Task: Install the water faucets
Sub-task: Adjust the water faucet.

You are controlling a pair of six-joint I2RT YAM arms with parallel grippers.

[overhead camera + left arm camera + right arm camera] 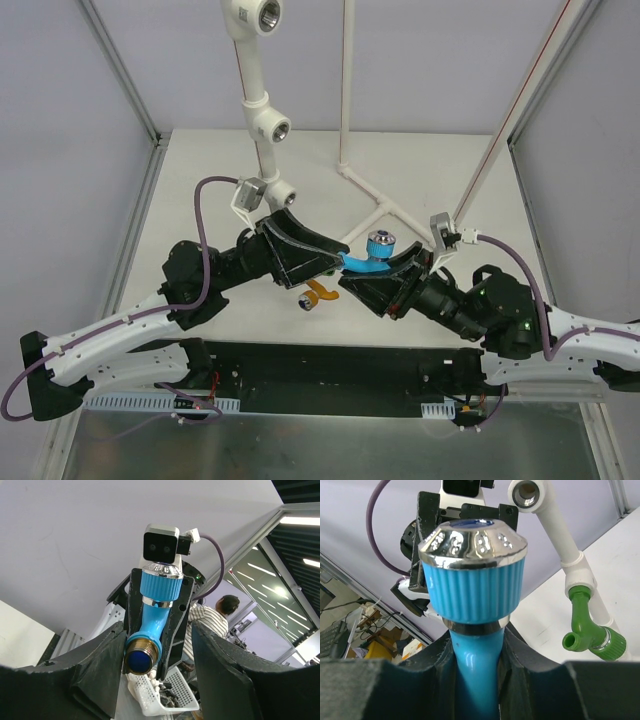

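- light blue faucet (368, 258) is pinched in the right gripper (372, 268).
- left gripper (328, 262) is seen spread, just left of it.
- orange faucet (316, 294) is seen fitted on the white pipe just nearer.

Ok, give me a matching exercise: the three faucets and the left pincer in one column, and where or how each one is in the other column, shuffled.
1. light blue faucet
2. green faucet
3. orange faucet
4. left pincer

A. lying on the table
B. open, holding nothing
C. clamped in the right pincer
D. fitted on the white pipe

Pairs: 1-C, 2-D, 3-D, 4-B.
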